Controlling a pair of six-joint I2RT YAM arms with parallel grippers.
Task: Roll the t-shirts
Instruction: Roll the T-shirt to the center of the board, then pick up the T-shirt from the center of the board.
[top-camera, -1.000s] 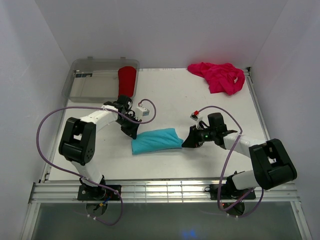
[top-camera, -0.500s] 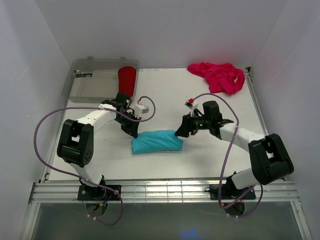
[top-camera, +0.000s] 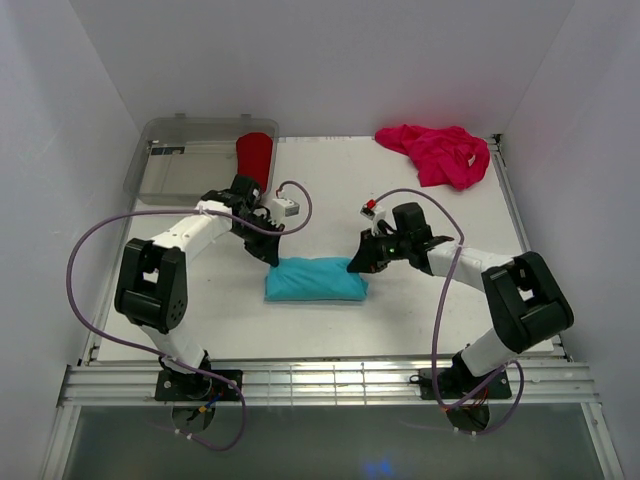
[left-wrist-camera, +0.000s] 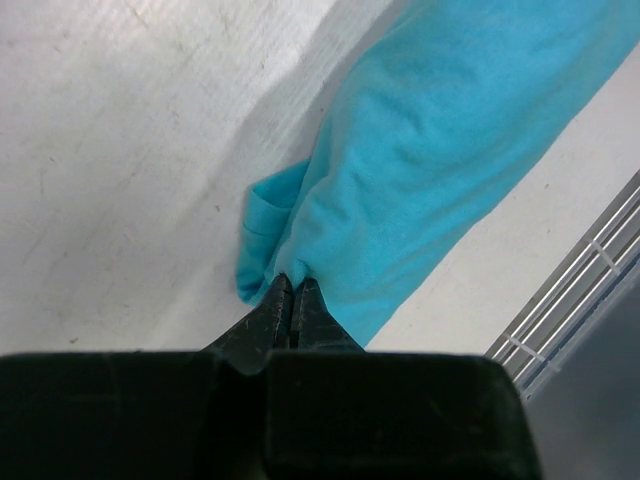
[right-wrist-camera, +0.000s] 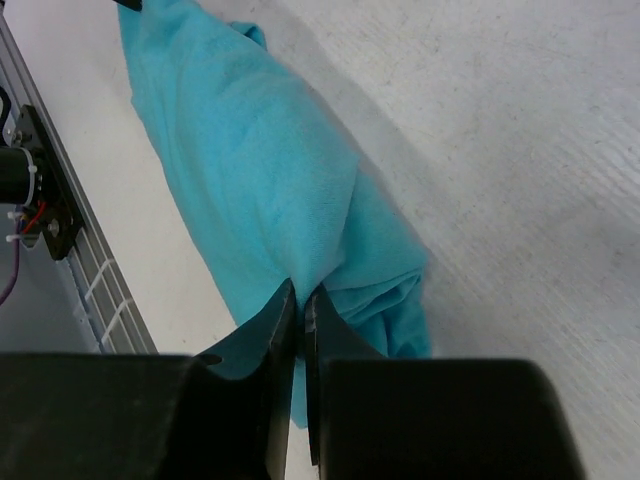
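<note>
The turquoise t-shirt (top-camera: 314, 280) lies rolled into a short bundle in the middle of the table. My left gripper (top-camera: 270, 257) is shut, pinching the cloth at the bundle's left end (left-wrist-camera: 290, 285). My right gripper (top-camera: 358, 264) is shut on a fold at the right end (right-wrist-camera: 300, 292). The turquoise t-shirt (left-wrist-camera: 430, 150) fills part of the left wrist view, and its rolled end (right-wrist-camera: 385, 300) shows layered folds in the right wrist view. A magenta t-shirt (top-camera: 437, 153) lies crumpled at the back right. A red t-shirt (top-camera: 255, 160) stands rolled in the bin.
A clear plastic bin (top-camera: 185, 165) sits at the back left corner. The table's metal front rail (top-camera: 330, 382) runs along the near edge. White walls close in both sides.
The right gripper moved left and away from me, opened, then closed on the bundle's right end. The left gripper shifted slightly back, still pinching. The bundle now lies straighter.
</note>
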